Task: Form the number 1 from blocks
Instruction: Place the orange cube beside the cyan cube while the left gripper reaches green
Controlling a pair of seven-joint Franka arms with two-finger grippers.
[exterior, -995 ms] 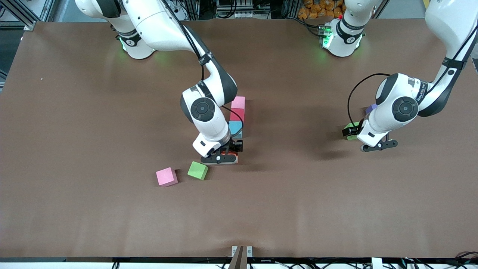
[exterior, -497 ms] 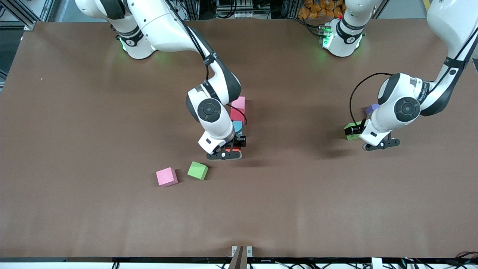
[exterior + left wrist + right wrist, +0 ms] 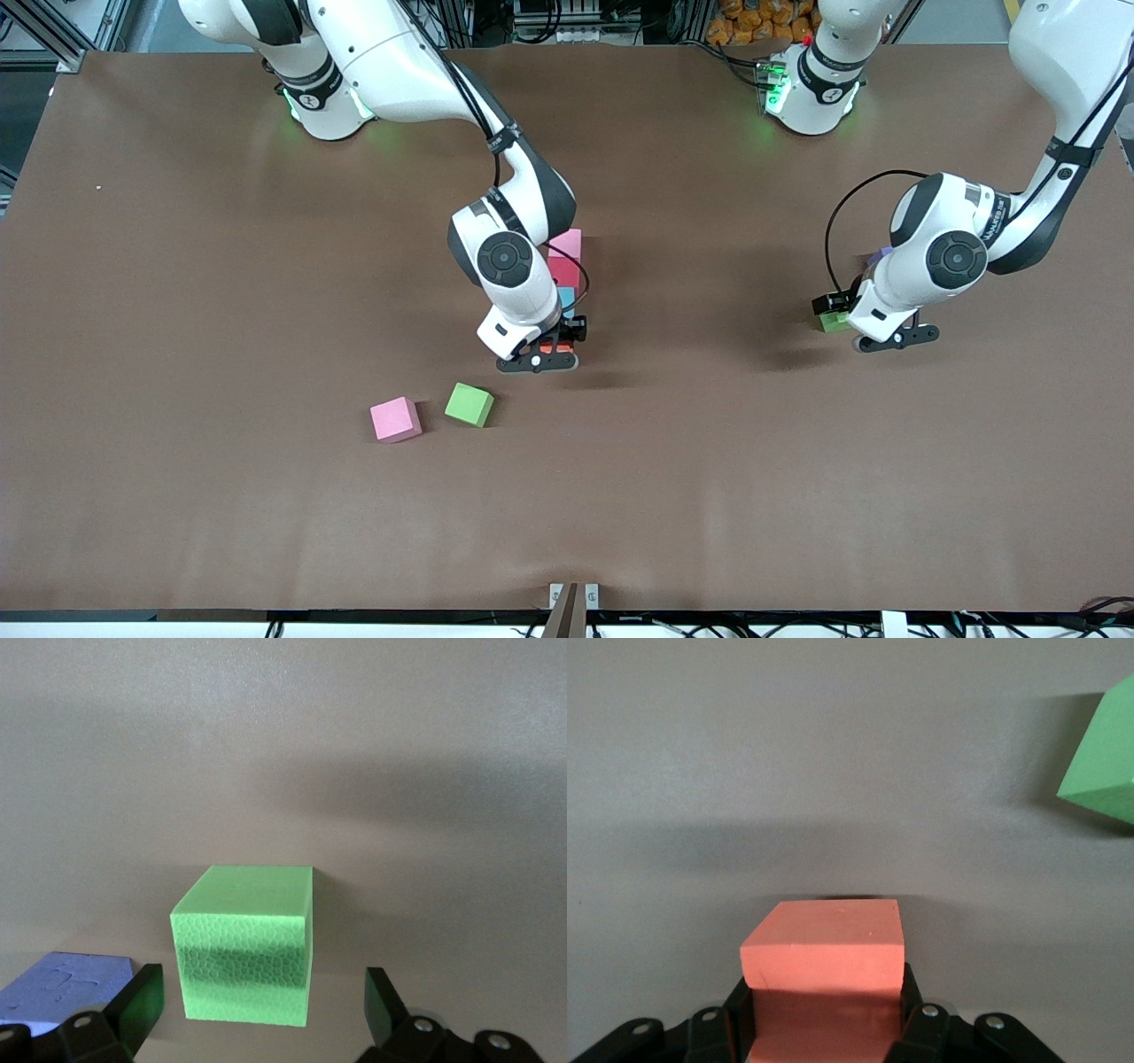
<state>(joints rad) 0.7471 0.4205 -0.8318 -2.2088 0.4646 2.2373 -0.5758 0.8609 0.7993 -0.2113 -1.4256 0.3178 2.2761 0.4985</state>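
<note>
My right gripper [image 3: 538, 360] is shut on an orange block [image 3: 824, 973], held low at the camera-side end of a column of blocks. That column runs pink [image 3: 568, 240], red [image 3: 562, 269], then light blue [image 3: 566, 299], which my right wrist partly hides. My left gripper [image 3: 263, 1010] is open, low at the left arm's end of the table, with a green block [image 3: 244, 948] standing between its fingers, untouched. A purple block [image 3: 69, 981] lies right beside it. In the front view that green block [image 3: 831, 322] peeks out beside my left gripper [image 3: 889, 338].
A loose pink block [image 3: 395, 419] and a loose green block [image 3: 469, 404] lie side by side nearer the camera than the column, toward the right arm's end. The green one [image 3: 1103, 757] also shows in the right wrist view. The brown table [image 3: 709, 487] is bare elsewhere.
My right gripper has carried the orange block closer to the light blue end of the column. My left gripper has shifted slightly, covering more of the green block.
</note>
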